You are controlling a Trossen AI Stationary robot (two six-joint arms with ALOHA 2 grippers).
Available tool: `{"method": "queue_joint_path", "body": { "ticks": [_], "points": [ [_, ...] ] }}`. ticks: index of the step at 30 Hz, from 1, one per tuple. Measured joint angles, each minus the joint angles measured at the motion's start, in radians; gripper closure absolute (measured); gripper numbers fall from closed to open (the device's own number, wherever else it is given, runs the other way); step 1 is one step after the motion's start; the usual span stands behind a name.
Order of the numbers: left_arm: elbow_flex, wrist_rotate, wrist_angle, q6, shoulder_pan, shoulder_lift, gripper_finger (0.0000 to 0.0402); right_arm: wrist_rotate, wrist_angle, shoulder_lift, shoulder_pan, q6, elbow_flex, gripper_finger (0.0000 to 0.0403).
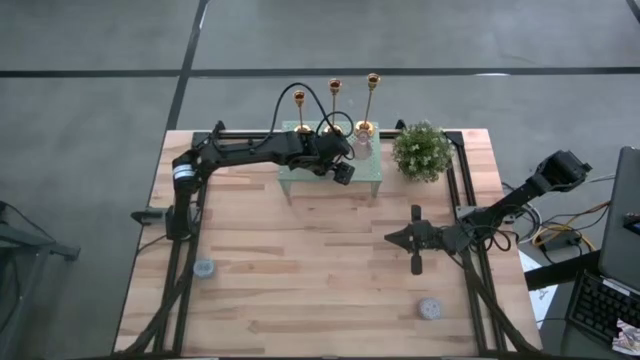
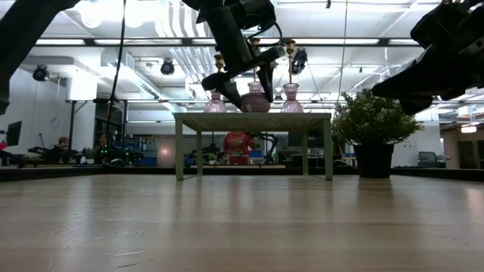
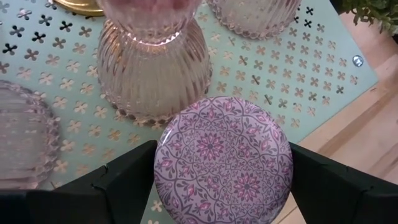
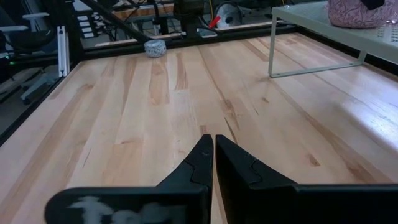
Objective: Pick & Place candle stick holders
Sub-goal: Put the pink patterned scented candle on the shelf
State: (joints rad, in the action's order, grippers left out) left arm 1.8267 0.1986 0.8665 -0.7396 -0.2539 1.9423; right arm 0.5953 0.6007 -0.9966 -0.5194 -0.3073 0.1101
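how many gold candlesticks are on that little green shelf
3, in a row along the far edge of the green shelf: the left candlestick, the middle candlestick and the right candlestick. The left arm hides part of the shelf.

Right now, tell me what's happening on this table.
The left gripper is over the small green perforated stand at the back of the table, holding a round lid with a purple floral pattern between its fingers, next to ribbed pink glass holders. Three gold candlesticks stand along the stand's back edge, beside a potted plant. The right gripper is shut and empty, waiting over bare wood.
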Motion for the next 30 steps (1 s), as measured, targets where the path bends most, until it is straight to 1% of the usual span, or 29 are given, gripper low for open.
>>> {"method": "queue_joint_path", "body": {
  "ticks": [8, 24, 30],
  "points": [
    [0.000, 0.011, 0.000, 0.009, 0.000, 0.000, 0.0071, 0.000, -0.001, 0.000, 0.000, 0.000, 0.000, 0.0390],
    [0.000, 0.000, 0.002, 0.057, 0.000, 0.000, 0.0071, 0.000, -0.005, 0.000, 0.000, -0.001, 0.000, 0.0390],
    [0.000, 0.000, 0.002, 0.058, 0.000, 0.000, 0.0071, 0.010, -0.010, 0.000, 0.000, -0.038, 0.000, 0.0390]
  ]
}}
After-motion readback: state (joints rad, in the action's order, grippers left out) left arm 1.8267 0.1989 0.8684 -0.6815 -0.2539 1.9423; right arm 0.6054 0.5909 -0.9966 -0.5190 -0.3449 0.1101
